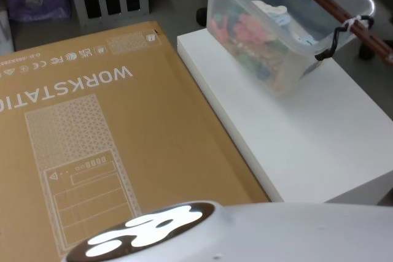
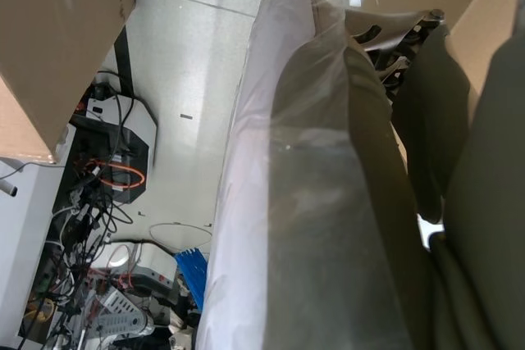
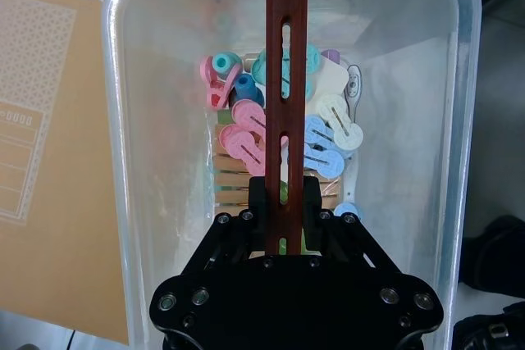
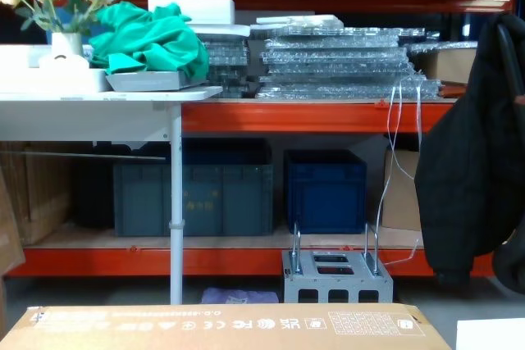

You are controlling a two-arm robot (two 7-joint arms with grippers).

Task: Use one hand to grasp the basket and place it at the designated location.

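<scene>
The right hand (image 3: 284, 202) is pinching the long red-brown handle (image 3: 283, 63) of the basket (image 3: 156, 161). One finger sits on each side of the bar. The basket hangs right under the hand. The bar runs the long way of the basket, straight out from the hand toward the basket's far end. So the hand seems to hold the bar off its middle, nearer one end.

From the head view the basket (image 1: 258, 35) is tipped, with one end low over the white surface (image 1: 307, 127). I cannot tell if that end touches it. Bright clips (image 3: 246, 133) lie in the bottom, below the hand. I think the basket may swing when carried.

The brown box (image 1: 123, 139) lies beside the surface, off to the hand's left. The left hand (image 2: 398, 38) is parked just above table height, far from the basket.
</scene>
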